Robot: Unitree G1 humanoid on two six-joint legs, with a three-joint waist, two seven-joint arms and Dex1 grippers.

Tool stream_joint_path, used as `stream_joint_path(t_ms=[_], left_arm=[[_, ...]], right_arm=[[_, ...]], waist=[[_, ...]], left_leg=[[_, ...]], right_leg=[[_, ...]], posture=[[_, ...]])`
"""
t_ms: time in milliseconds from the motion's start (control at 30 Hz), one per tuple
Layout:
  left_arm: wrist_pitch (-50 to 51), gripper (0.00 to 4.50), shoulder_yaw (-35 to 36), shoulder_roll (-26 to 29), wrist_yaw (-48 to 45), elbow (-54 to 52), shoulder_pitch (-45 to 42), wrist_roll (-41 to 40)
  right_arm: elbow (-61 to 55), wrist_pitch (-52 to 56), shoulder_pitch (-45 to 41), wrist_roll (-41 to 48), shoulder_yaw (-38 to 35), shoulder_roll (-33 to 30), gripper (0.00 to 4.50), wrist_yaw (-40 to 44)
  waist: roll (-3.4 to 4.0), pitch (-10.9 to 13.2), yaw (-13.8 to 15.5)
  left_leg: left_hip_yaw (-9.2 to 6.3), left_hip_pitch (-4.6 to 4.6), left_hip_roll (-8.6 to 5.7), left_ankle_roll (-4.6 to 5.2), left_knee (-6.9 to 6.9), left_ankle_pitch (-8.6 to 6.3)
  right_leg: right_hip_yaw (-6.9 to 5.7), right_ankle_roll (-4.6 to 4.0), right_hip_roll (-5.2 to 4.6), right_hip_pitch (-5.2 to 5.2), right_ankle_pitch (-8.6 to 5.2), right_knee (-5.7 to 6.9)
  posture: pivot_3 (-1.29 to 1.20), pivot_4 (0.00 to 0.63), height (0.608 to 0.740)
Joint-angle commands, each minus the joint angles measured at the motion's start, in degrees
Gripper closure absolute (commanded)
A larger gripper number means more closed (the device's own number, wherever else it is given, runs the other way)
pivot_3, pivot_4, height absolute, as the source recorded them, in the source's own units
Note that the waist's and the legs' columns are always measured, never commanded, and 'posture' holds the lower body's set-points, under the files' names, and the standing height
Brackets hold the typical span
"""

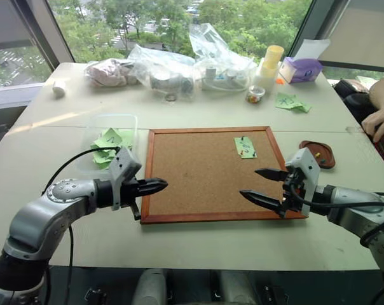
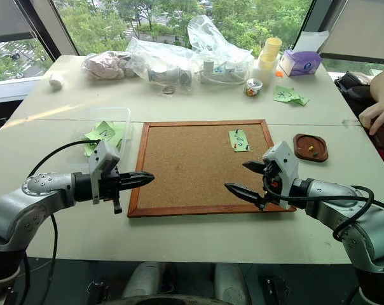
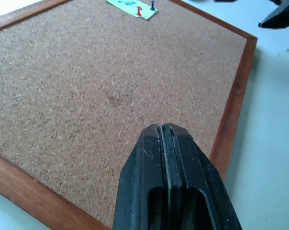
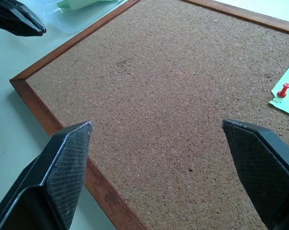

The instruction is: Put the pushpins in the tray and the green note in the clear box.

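Note:
The green note [image 1: 245,147] lies on the far right part of the corkboard [image 1: 198,171], held by pushpins: a red one, a blue one and a dark one. The reddish-brown tray [image 1: 329,159] sits right of the board with a couple of tiny pins in it. The clear box [image 1: 106,117] stands left of the board and holds green slips. My left gripper [image 1: 160,185] is shut and empty, hovering over the board's near left edge. My right gripper [image 1: 249,183] is open wide and empty above the board's near right corner, short of the note.
Clear plastic bags [image 1: 179,67] with odds and ends lie along the far edge, beside yellow cups [image 1: 271,60] and a purple tissue box [image 1: 301,68]. A bunch of green slips [image 1: 291,101] lies at the far right. A person's hand [image 1: 379,121] rests at the table's right edge.

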Motion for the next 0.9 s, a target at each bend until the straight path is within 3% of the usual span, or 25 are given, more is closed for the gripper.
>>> stream_joint_path(t_ms=[33,500,733,900], left_arm=[[-0.03,4.49,1.92,-0.83,0.20,-1.55,-0.67,-2.45],[-1.12,4.49,-0.16,-2.28,1.94,-0.56,-4.05,-0.90],[-3.18,4.49,-8.28,-4.60,4.95,4.43,-12.64,8.05],[-5.92,4.49,-15.57,-8.79,5.82,12.98,-15.34,15.25]], right_arm=[[-0.09,-1.21,-0.99,-0.20,-0.93,-0.53,0.00,0.35],[-0.28,-1.16,-2.45,-2.13,0.37,2.69,0.00,-3.66],[3.76,-3.55,-5.42,-6.98,2.03,3.84,0.00,-6.91],[16.97,-8.02,-15.06,-15.03,6.04,9.12,0.00,-12.35]], waist=[[0.00,0.00,-0.03],[0.00,0.00,0.01],[-0.01,0.00,0.05],[0.01,0.00,-0.34]], left_leg=[[0.00,0.00,0.00,0.00,0.00,0.00],[0.00,0.00,0.00,-0.11,0.00,0.06],[0.01,-0.01,-0.06,-0.15,0.02,0.09],[0.08,0.03,-0.05,-0.17,0.02,0.11]], right_leg=[[0.00,0.00,0.00,0.00,0.00,0.00],[0.00,0.01,0.03,0.00,0.00,0.00],[0.01,0.01,0.04,0.02,0.01,-0.02],[0.06,0.03,0.13,-0.01,0.01,0.01]], posture=[[0.00,0.150,0.735],[0.00,0.150,0.735],[0.00,0.150,0.735],[0.00,0.150,0.735]])
